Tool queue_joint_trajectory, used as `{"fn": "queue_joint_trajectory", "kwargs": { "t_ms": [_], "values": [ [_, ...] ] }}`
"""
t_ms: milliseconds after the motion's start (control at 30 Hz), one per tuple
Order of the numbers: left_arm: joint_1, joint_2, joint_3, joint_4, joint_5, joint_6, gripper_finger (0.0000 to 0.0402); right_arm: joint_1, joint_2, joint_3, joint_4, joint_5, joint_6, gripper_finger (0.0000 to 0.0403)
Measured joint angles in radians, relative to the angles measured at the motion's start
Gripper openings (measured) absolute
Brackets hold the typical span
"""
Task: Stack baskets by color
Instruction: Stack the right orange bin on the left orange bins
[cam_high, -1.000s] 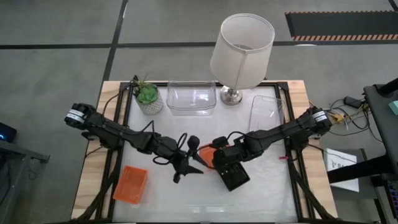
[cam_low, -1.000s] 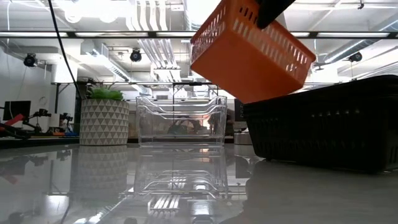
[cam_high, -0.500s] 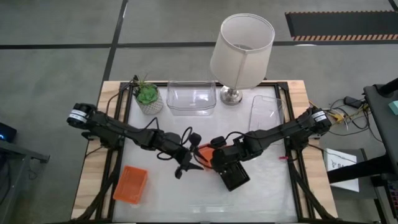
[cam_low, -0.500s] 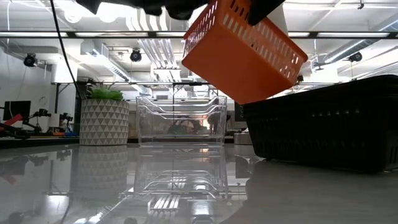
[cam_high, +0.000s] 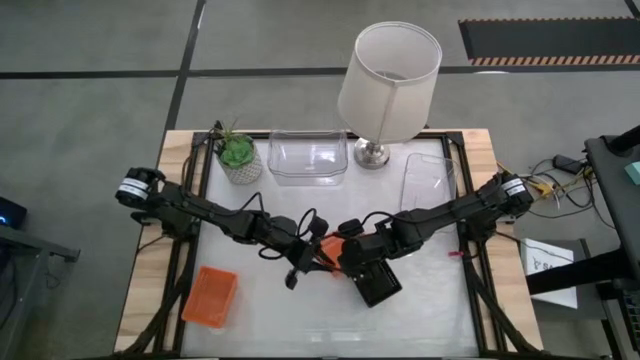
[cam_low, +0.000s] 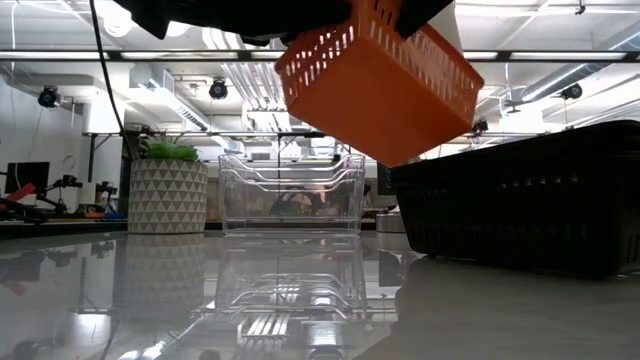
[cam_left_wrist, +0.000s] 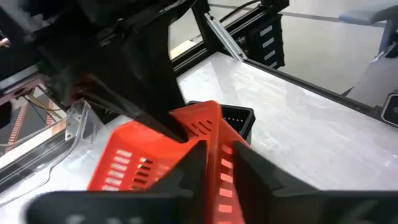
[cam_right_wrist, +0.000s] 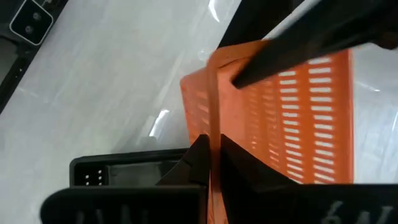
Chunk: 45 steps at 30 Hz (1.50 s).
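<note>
Both grippers pinch one orange basket (cam_high: 327, 248) in mid-air above the tabletop (cam_high: 440, 300): right gripper (cam_right_wrist: 211, 163) clamped on one wall, left gripper (cam_left_wrist: 212, 163) closed on another. For a clean handover, the right should let go only once the left holds firmly.

A glossy white bench (cam_high: 260, 310) in a wooden frame carries a potted plant (cam_high: 238, 157), a clear basket (cam_high: 308, 158) and a lamp (cam_high: 385, 90) along its far edge. Another clear basket (cam_high: 428, 182) lies by the lamp, seemingly overturned. An orange basket (cam_high: 211, 296) sits near the front left, a black basket (cam_high: 375, 283) mid-bench.
</note>
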Motion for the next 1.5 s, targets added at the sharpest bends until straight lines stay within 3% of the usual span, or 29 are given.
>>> {"fn": "queue_joint_trajectory", "kwargs": {
  "t_ms": [100,600,1033,1167,1500],
  "values": [
    [0.0,-0.001,-0.001,-0.008,0.009,-0.003,0.001,0.0,0.0,0.0,0.004,0.008,0.006,0.0016],
    [-0.024,-0.003,-0.001,-0.007,0.012,0.001,0.0,0.0,-0.017,-0.001,0.038,0.037,0.085,0.0179],
    [-0.09,-0.006,0.0,-0.031,-0.057,-0.081,0.0,0.003,-0.145,-0.056,0.162,0.015,0.007,0.0188],
    [-0.149,-0.018,0.011,-0.091,-0.157,-0.11,0.0,0.003,-0.22,-0.153,0.284,0.015,-0.053,0.0182],
    [-0.33,-0.143,0.111,-0.488,-0.511,-0.261,0.0,0.0,-0.41,-0.462,0.762,0.016,-0.209,0.0173]
  ]
}}
